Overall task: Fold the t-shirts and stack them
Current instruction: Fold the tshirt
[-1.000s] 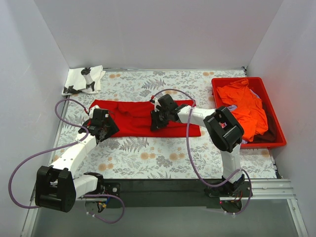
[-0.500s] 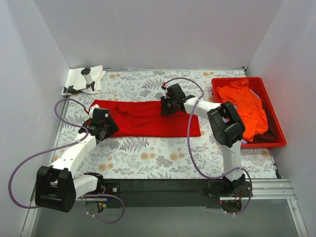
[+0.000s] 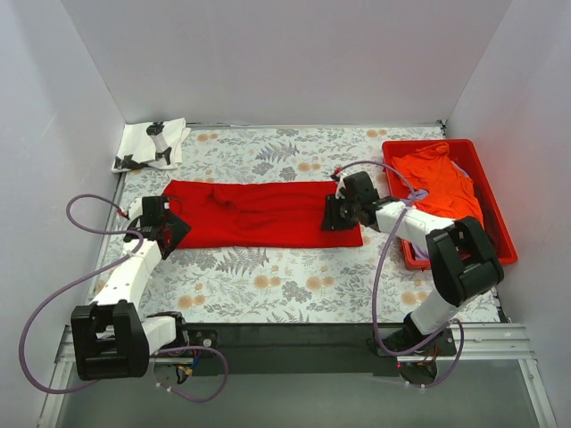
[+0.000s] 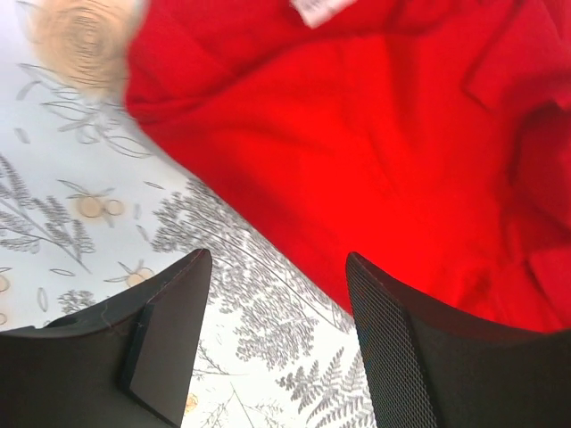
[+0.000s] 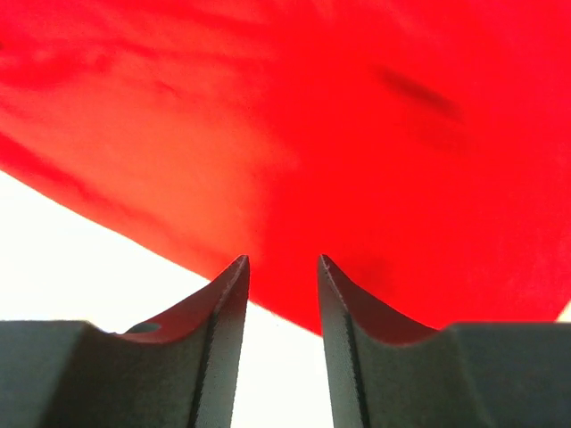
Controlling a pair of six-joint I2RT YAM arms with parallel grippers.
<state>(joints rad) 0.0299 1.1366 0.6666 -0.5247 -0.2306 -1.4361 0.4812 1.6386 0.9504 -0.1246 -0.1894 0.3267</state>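
A bright red t-shirt (image 3: 259, 214) lies flat as a long folded strip across the middle of the floral table. My left gripper (image 3: 171, 234) is open at the shirt's left end; in the left wrist view (image 4: 277, 260) bare table shows between its fingers and the red cloth (image 4: 375, 143) lies just ahead. My right gripper (image 3: 330, 218) is at the shirt's right end, low over it. In the right wrist view (image 5: 281, 260) its jaws stand narrowly apart with nothing between them, over the edge of the red cloth (image 5: 294, 134).
A white t-shirt with black print (image 3: 152, 144) lies folded at the back left corner. A red plastic tray (image 3: 500, 254) at the right holds an orange shirt (image 3: 442, 192) over lavender and dark cloth. White walls close in the table.
My right gripper has moved right along the red shirt from its middle to its right end. My left gripper has shifted left to the shirt's left end. The shirt lies flatter.
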